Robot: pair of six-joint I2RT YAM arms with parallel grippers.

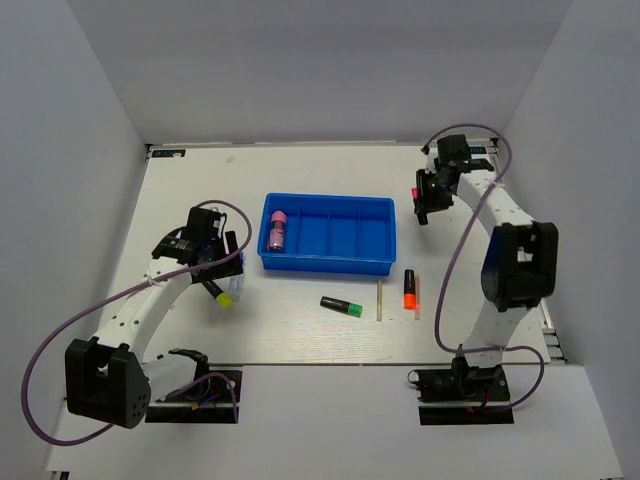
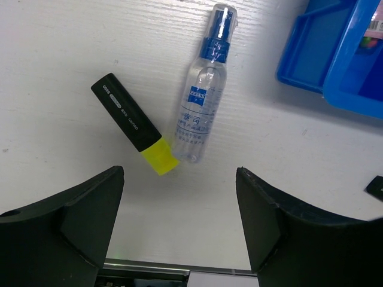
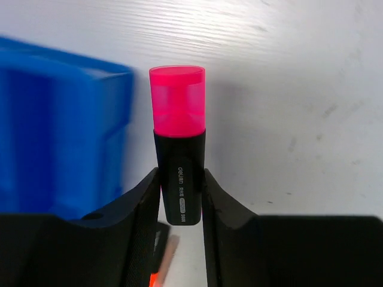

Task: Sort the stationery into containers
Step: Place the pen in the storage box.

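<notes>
Three highlighters [image 1: 341, 306] lie loose; right jaws grip one pink highlighter [image 3: 178, 149].

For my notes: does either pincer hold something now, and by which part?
The right pincer holds the pink highlighter by its black body; the left pincer is open and empty.

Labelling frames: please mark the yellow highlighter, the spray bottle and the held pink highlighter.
yellow highlighter [image 2: 127, 115], left wrist view, on its black barrel.
spray bottle [image 2: 198, 116], left wrist view, on its labelled clear body.
held pink highlighter [image 3: 177, 98], right wrist view, on its pink cap.
</notes>
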